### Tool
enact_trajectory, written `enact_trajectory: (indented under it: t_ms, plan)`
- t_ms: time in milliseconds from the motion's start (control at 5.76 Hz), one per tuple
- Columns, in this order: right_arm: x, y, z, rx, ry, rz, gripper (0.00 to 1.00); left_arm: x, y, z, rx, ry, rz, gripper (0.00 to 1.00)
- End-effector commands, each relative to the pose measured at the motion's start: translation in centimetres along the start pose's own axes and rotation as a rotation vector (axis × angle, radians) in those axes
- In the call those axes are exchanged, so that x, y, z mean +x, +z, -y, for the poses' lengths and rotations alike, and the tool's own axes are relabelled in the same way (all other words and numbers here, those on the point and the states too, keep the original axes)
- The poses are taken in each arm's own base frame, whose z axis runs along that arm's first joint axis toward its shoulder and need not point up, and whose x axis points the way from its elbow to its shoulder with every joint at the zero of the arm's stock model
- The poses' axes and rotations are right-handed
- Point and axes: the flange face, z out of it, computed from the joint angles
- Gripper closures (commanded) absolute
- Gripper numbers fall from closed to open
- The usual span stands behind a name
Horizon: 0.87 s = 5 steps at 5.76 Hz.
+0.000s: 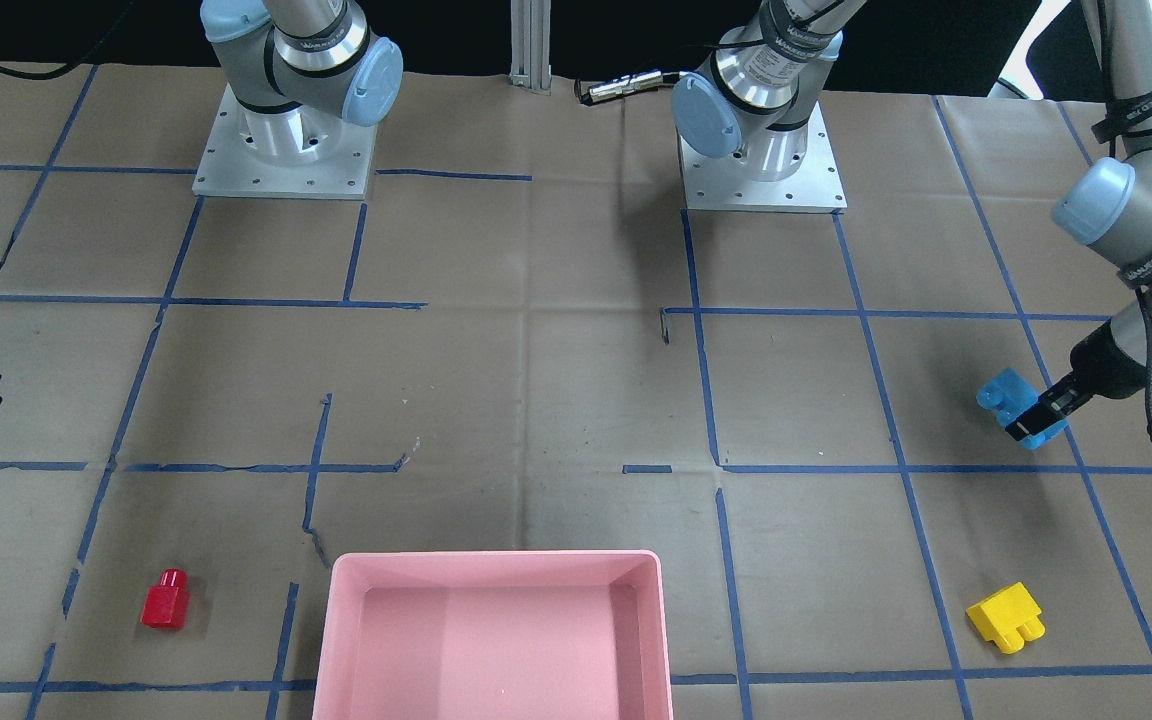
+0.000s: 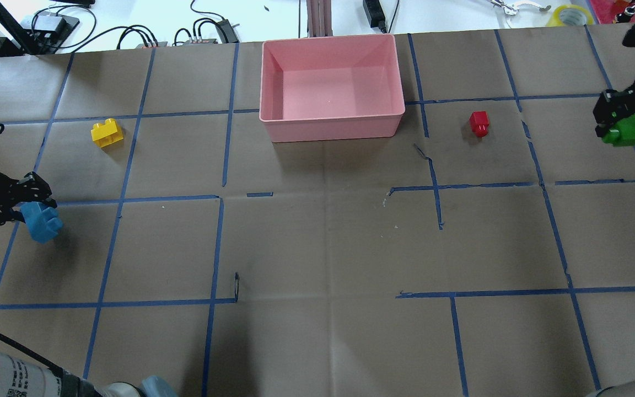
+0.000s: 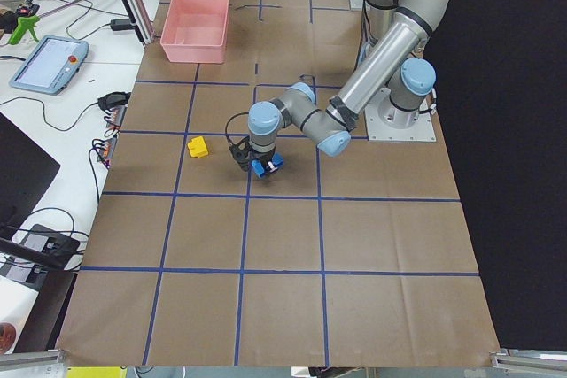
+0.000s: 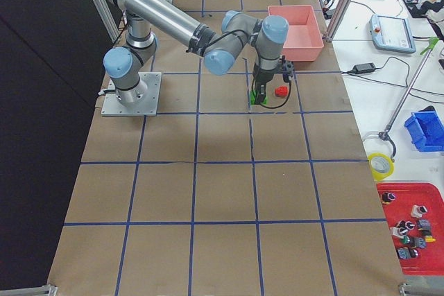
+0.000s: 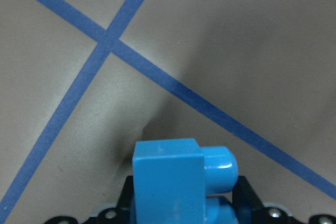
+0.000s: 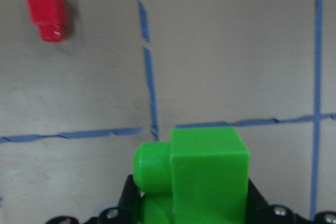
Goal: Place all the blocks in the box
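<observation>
My left gripper is shut on the blue block at the table's left side and holds it just above the paper; the block fills the bottom of the left wrist view. My right gripper is shut on the green block at the right side; it also shows in the right wrist view. The pink box stands empty at the far middle. The yellow block lies left of the box. The red block lies right of it.
The two arm bases stand at the robot's edge of the table. Cables and a tape roll lie beyond the far edge behind the box. Brown paper with blue tape lines covers the table.
</observation>
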Motion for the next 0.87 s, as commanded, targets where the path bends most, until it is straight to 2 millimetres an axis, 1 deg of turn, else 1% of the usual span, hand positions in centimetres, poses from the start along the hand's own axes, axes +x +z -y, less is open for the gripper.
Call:
enact_trajectory:
  t_ms: [0,174,347,521,694]
  plan:
    - [-17.4,-3.6,3.9,0.051,-0.022,0.134,0.94,4.1,-8.3,2.4,0.005,0.067,0.009,0.91]
    - [-26.8,-2.6,5.1,0.037,-0.005,0.227,0.94,7.6,-13.3,3.7,0.033,0.146,0.014,0.91]
    - [-34.4,-1.1,6.1,0.031,0.022,0.322,0.94,11.5,-17.8,3.8,0.037,0.207,0.027,0.91]
    - [-39.2,0.7,7.6,0.057,0.038,0.395,0.94,16.0,-20.3,3.5,0.027,0.279,0.037,0.91]
    - [-41.6,2.7,9.8,0.084,0.023,0.443,0.92,20.4,-20.7,2.2,0.024,0.352,0.038,0.91]
